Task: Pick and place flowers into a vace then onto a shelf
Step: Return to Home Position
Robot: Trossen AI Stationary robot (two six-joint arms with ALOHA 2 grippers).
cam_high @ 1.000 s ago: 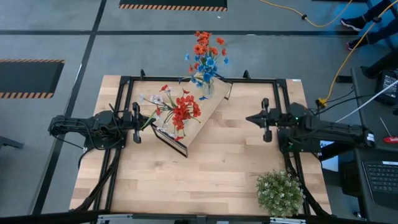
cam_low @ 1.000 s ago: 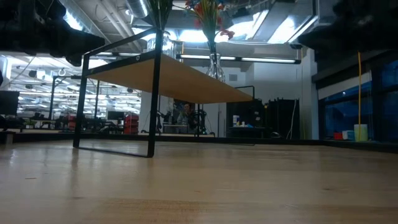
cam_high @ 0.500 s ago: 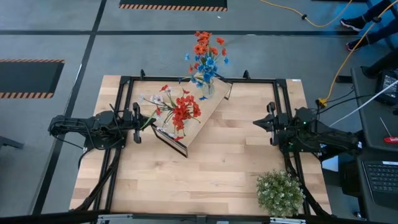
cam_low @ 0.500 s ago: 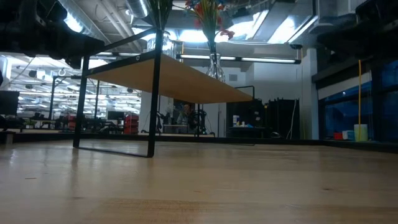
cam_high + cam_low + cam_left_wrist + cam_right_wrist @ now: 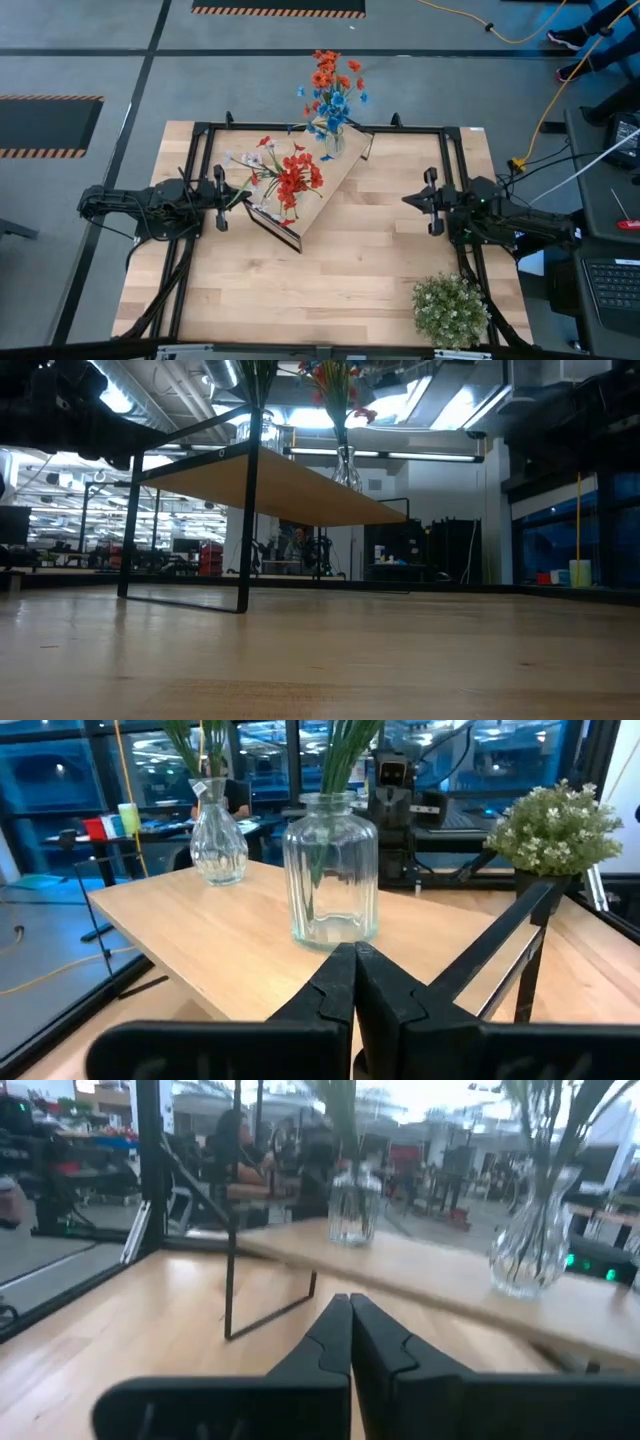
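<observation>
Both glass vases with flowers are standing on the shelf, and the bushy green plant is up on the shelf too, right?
Not quite. The jar and the curvy vase with flowers do stand on the shelf. But the bushy green plant is not up there. It sits on the table, at its right-hand corner, apart from the shelf. The high view shows it.

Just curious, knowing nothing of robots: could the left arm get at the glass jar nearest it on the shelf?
Probably yes. The left gripper points straight at that jar on the shelf, with nothing between them. It is shut, so it would have to open first.
</observation>
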